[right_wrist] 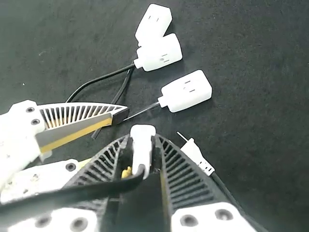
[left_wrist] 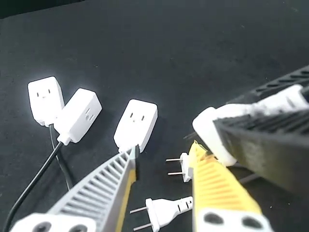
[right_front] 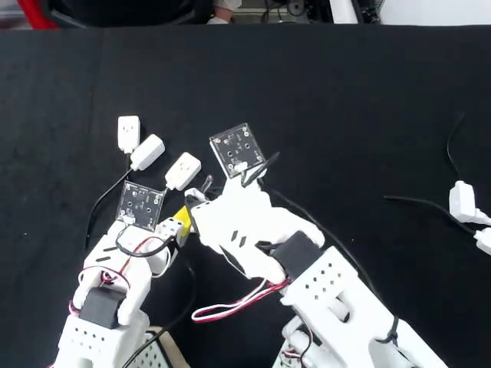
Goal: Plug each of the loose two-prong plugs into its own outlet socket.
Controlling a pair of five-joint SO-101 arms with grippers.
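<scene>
The right gripper grips a plug just before the nearest socket. The left gripper (jaws spread) could probably steady that socket while the prongs line up straight.

Place: we take this for a robotics lab bench.
Surface: black cloth spreads under and all around the left gripper.
Arms: we see white plastic arms with bare servo wires looping behind that gripper.
Far edge: cables and gear lie well beyond it.
</scene>
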